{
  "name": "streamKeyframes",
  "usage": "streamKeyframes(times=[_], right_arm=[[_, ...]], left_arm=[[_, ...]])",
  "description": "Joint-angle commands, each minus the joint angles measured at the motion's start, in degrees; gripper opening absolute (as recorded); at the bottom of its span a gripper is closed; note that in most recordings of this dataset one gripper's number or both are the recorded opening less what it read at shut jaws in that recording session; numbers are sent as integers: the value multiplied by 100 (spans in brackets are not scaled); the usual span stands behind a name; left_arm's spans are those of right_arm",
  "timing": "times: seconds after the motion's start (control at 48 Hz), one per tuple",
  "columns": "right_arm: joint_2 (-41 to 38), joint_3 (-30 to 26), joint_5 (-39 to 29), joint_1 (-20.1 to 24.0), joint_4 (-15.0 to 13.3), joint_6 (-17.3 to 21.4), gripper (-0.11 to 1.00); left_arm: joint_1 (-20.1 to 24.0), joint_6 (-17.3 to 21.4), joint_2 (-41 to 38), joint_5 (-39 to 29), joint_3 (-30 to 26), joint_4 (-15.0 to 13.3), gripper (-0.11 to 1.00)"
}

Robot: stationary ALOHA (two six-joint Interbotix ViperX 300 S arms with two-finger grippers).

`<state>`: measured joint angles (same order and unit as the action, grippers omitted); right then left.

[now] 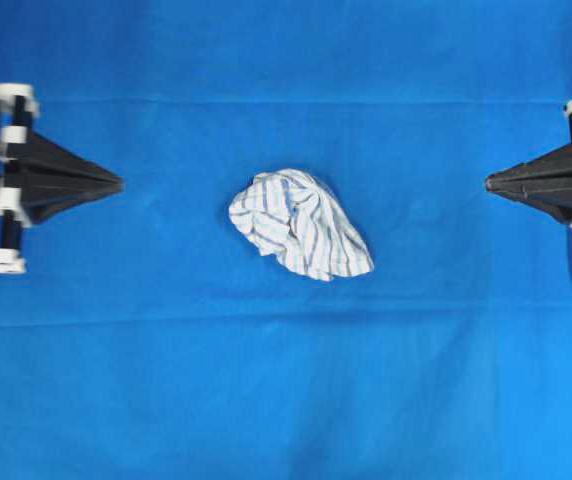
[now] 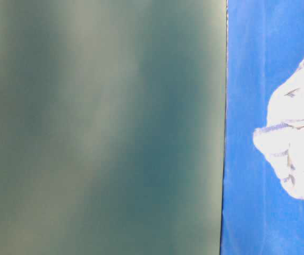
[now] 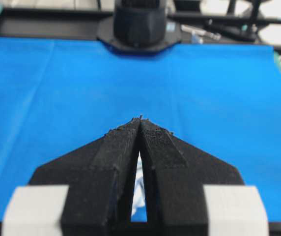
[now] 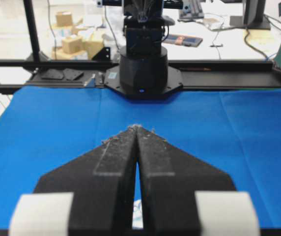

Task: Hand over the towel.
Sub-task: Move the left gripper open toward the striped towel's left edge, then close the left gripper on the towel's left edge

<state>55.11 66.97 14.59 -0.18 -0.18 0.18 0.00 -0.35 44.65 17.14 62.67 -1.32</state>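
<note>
At the centre of the blue cloth (image 1: 286, 380) covering the table, the towel (image 1: 299, 223) lies crumpled in a heap, nothing touching it. Out at nine o'clock the left claw (image 1: 116, 183) sits pinched closed and empty; at three o'clock the right claw (image 1: 491, 182) is likewise closed, empty, well apart from it.

Bare blue cloth (image 1: 166, 380) surrounds the crumpled towel (image 1: 301, 222); nothing stands between it and either pincer.

I see the blue cloth (image 1: 286, 400) covering the table, the crumpled striped towel (image 1: 301, 223) lying at centre, trailing toward four o'clock.
</note>
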Motion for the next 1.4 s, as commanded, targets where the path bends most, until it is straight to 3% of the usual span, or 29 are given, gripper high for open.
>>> streamKeyframes(times=[0.0, 0.104, 0.167, 0.396, 0.479, 0.604, 0.875, 1.375], right_arm=[[-53, -141, 18, 9, 9, 9, 0], [-79, -132, 18, 0, 9, 9, 0], [-97, -132, 0, 9, 9, 9, 0], [-220, -149, -97, 0, 9, 18, 0], [-264, -149, -97, 9, 9, 18, 0], [-334, -141, -97, 0, 9, 18, 0], [-501, -132, -105, 0, 9, 53, 0], [-571, -123, -202, 9, 9, 53, 0]], left_arm=[[62, 0, -422, 70, -360, -26, 0], [132, -9, -932, 62, -615, -35, 2], [193, -9, -1204, 44, -729, -35, 11], [404, -53, -2479, -527, -1397, -44, 76], [483, -70, -2971, -870, -1679, -44, 90], [536, -114, -3753, -1195, -2065, -44, 91], [633, -141, -5010, -1213, -2452, -44, 92], [633, -158, -5484, -1248, -2637, -35, 91]])
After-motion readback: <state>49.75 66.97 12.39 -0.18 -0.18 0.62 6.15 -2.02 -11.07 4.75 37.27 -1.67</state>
